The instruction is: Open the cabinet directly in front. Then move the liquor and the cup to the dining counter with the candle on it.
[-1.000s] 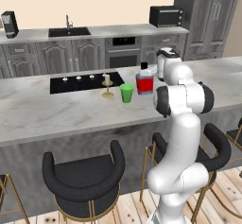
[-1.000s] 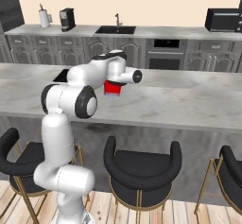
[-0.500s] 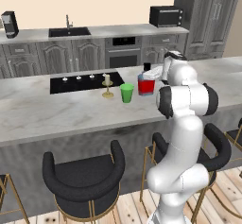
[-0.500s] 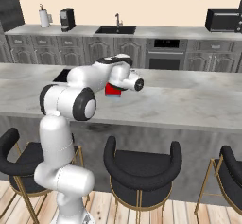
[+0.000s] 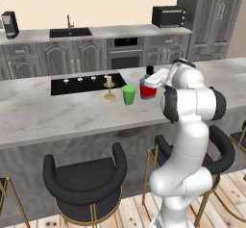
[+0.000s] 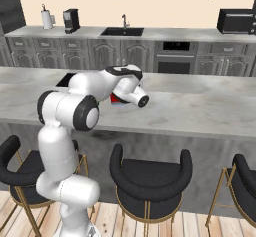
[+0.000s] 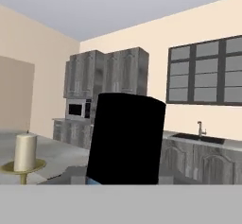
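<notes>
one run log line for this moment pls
phase: liquor drop-off | liquor: upright on dining counter, right of cup and candle | gripper: at the bottle, grip state unclear

No legible text or labels anywhere.

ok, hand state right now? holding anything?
Hand: at the liquor on the dining counter; the arm hides the fingers, so open or closed on the bottle cannot be told.

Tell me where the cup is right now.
In the left base view the cup stands on the dining counter, between the candle on its left and the liquor on its right.
</notes>
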Available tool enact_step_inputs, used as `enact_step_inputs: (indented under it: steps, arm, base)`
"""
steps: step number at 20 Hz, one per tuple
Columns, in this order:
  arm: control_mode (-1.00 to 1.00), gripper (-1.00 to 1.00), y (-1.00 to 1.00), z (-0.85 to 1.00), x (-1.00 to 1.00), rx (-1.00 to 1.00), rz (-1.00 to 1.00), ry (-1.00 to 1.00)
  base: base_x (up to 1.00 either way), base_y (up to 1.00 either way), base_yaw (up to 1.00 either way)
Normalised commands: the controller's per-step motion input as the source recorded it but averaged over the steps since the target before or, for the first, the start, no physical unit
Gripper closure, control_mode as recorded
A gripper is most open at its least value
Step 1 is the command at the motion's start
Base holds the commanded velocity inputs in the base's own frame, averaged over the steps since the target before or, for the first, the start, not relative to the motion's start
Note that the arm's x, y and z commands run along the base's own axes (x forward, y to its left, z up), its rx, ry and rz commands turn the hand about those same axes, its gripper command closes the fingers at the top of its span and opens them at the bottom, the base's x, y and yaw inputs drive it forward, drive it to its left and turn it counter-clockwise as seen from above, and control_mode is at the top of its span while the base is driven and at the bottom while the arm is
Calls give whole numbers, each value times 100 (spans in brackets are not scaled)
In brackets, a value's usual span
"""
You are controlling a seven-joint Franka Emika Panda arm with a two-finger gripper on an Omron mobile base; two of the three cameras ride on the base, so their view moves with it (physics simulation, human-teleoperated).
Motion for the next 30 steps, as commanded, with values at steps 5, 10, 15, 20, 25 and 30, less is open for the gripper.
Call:
enact_step_inputs:
  steps: [5, 10, 15, 20, 25, 30]
  arm:
    - [-100, -100, -12, 38, -13, 0, -1, 6]
    - [-100, -100, -17, 61, -14, 0, 0, 8]
    - [-100, -100, -19, 66, -17, 0, 0, 5]
    - [-100, -100, -35, 50, -82, 0, 0, 0]
    - [-100, -100, -48, 30, -100, 2, 0, -14]
    - [-100, -100, -27, 24, -90, 4, 1, -15]
  base:
    - [0, 0, 0]
    - [0, 0, 0]
    - [0, 0, 0]
    - [0, 0, 0]
    - [0, 0, 0]
    - [0, 0, 0]
